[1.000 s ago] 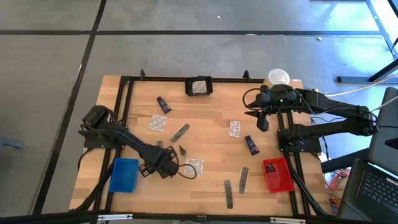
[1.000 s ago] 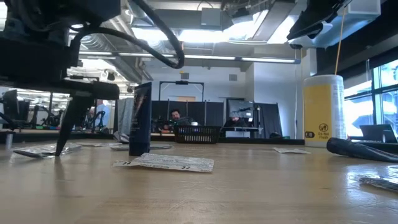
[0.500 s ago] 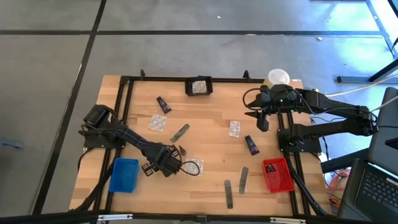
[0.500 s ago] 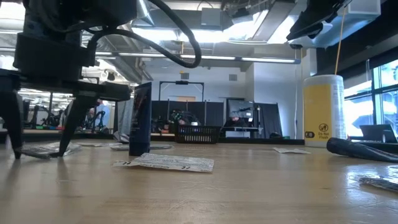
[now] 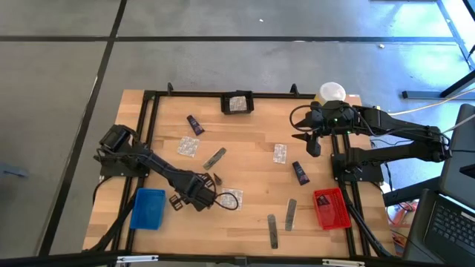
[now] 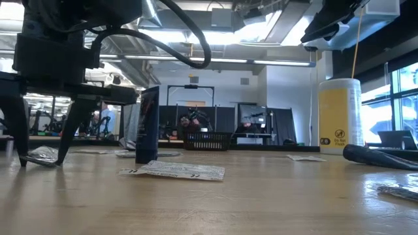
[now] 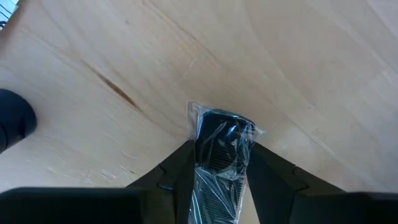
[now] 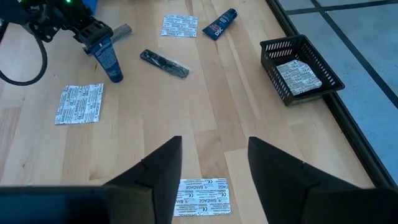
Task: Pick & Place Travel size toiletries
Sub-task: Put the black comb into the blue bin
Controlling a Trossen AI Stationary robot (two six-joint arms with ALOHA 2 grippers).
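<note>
The left gripper (image 5: 194,184) is down on the tabletop (image 5: 245,159) near the front-left, just beside the blue tray (image 5: 148,208), and the wrist view shows it plainly: a clear-wrapped dark stick (image 7: 219,163) lies lengthwise between the two fingers (image 7: 175,177), which stand close on either side of it, narrow, though I cannot tell that they are pressing it. This looks like the grasp step of one pick. Next it calls for a firm pinch, then a straight lift clear of the foil sachet (image 5: 231,197) and the upright purple tube (image 6: 147,125) close by, then a carry to a tray, probably the blue one. The crinkly wrap could slip. Meanwhile the right gripper (image 5: 313,142) hangs over the back-right of the tabletop near the yellow container (image 6: 339,116), jaws about half open and empty, a sachet (image 8: 202,196) below it. More sachets, sticks and tubes lie scattered mid-tabletop; one sachet sits in the black basket (image 5: 237,102) at the back edge.
</note>
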